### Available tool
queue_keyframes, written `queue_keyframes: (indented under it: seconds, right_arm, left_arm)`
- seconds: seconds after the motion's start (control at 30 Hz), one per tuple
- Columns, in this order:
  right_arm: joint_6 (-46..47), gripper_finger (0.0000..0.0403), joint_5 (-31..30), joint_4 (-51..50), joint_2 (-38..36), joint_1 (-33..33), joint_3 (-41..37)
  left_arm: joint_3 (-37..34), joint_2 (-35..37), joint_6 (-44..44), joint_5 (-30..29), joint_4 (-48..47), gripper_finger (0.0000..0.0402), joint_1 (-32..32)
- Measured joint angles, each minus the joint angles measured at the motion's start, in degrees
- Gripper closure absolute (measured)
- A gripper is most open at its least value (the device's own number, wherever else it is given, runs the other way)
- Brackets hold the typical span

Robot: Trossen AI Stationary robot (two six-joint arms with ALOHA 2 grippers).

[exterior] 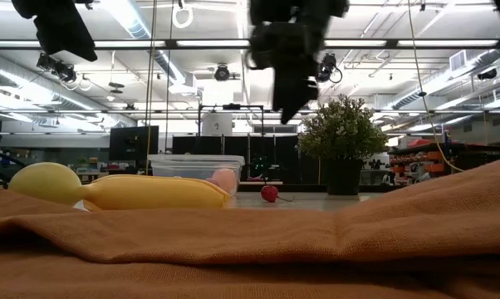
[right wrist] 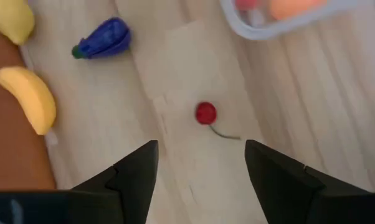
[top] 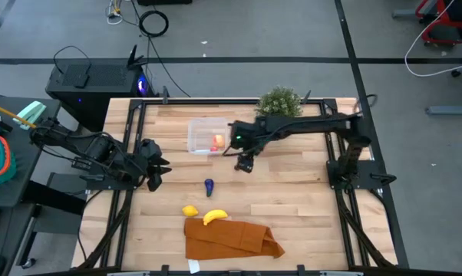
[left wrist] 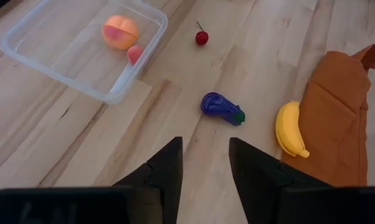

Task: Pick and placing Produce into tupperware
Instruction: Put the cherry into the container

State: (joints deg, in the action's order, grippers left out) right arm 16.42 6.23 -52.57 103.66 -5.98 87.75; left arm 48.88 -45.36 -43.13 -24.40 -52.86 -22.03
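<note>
1. The right gripper (right wrist: 200, 171) hangs above the table just beside the container (top: 206, 136), fingers apart and empty, with the cherry (right wrist: 205, 113) on the wood below it.
2. The left gripper (left wrist: 205, 163) waits near the table's left edge, fingers apart, nothing held.
3. In the container lie a peach (left wrist: 119, 32) and a small red piece (left wrist: 135, 54).
4. The eggplant (top: 209, 185) lies mid-table; the lemon (top: 189, 210) and banana (top: 215, 217) rest by the cloth (top: 231, 238).

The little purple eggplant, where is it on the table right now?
The eggplant lies on bare wood near the table's middle in the high view, between the clear container and the banana, touching neither.
</note>
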Motion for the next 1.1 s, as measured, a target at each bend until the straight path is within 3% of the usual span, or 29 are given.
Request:
queue_keyframes:
  seconds: [0.17,0.3,0.8,1.1]
  right_arm:
    - [-0.80,0.0162,0.31,2.60,-6.57,1.25,-11.40]
    - [-3.27,0.0159,0.23,2.57,-7.07,2.42,-14.48]
    - [-16.39,0.0158,0.26,4.98,6.57,1.91,-6.93]
    - [-20.94,0.0158,-1.07,6.45,10.02,1.86,-6.61]
  left_arm:
    - [-0.01,0.00,0.30,0.00,0.00,0.0260,0.11]
    - [-0.01,-0.01,0.25,0.00,0.05,0.0264,0.11]
    - [-0.02,0.00,-1.70,0.00,0.24,0.0269,0.09]
    - [-0.02,-0.02,-2.72,0.00,0.26,0.0267,0.09]
